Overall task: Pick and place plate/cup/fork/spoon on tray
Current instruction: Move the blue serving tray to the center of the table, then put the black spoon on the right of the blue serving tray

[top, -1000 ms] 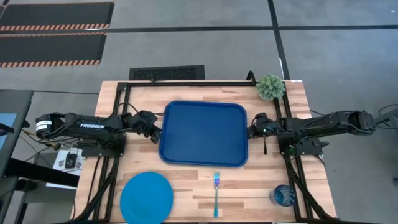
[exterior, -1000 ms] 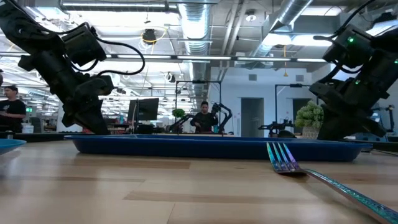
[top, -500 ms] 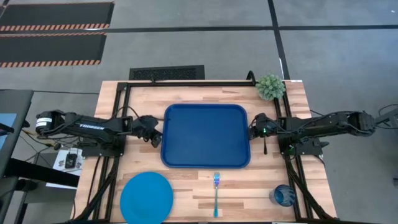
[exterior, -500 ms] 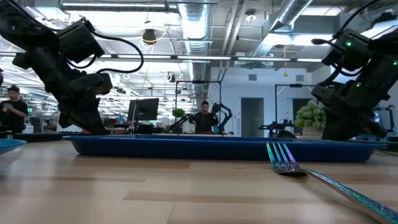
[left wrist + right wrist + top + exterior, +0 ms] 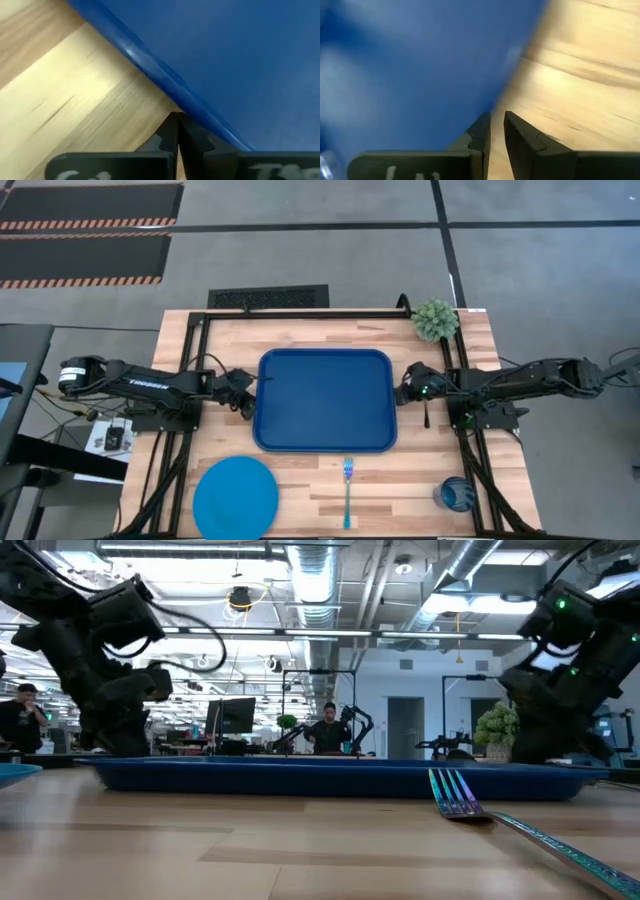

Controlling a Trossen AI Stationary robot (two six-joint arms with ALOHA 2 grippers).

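The dark-blue tray (image 5: 325, 400) lies flat at the table's middle and also shows in the low view (image 5: 340, 778). My left gripper (image 5: 247, 388) is shut, its tips at the tray's left rim (image 5: 150, 65). My right gripper (image 5: 404, 388) is at the tray's right rim, its fingers almost together. The blue plate (image 5: 235, 498) lies at the near left. The light-blue fork (image 5: 347, 490) lies near the front edge. The dark-blue cup (image 5: 455, 495) stands at the near right. A slim grey thing, the spoon as it seems (image 5: 427, 416), lies under my right arm. My left gripper (image 5: 175, 118) has its shut fingertips against the outer side of the tray's left rim (image 5: 186, 111), pointing steeply down from the table's left; the tray lies flat on the table. My right gripper (image 5: 497, 116) has its fingertips at the tray's right rim (image 5: 487, 112), pointing steeply down from the table's right; I cannot tell whether it touches.
A small green plant (image 5: 435, 320) stands at the far right corner. A black frame (image 5: 300, 313) runs along the table's far edge and down both sides. Bare wood lies between the tray and the front edge.
The tray has slid flat on the table, first a little toward the right edge, then back toward the left and slightly nearer. My left gripper has moved a little toward the near edge. My right gripper has hardly moved.
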